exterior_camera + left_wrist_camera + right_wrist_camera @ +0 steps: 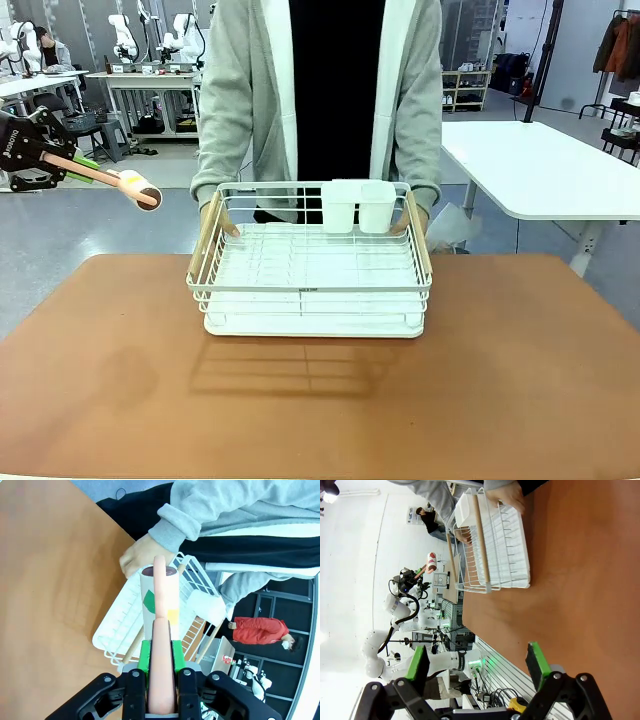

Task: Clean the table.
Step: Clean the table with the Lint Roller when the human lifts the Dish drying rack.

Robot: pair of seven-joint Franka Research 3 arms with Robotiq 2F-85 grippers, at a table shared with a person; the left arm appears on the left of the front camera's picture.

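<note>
A: Ahead of the left gripper (161,654), what open room is there?

B: The gripper is up in the air near the table's (520,380) far left corner. Its fingers are closed tight on the salmon handle of a lint roller (159,597). The roller's white paper roll sticks out past the fingertips, clear of the top. Beyond the roll stands the rack (107,640), and a person's hand (140,557) grips its near handle.

A: And the right gripper (477,662)?

B: It is spread wide with nothing between the green pads (417,662). Bare table top lies straight ahead of it. The rack is farther off, with a second hand (507,495) on its handle.

A: Surface and edges?

B: The top is reddish-brown, matte and smooth, with rounded corners. The rack sits mid-table toward the far edge. Broad bare stretches run on either side of it and on the robot's side.

A: Materials?

B: The rack is white wire with wooden side handles and a white tray beneath. Two white cups (357,205) hang at its far rail.

A: The room?

B: Grey floor. A white-topped table (540,160) stands beyond the far right corner.
</note>
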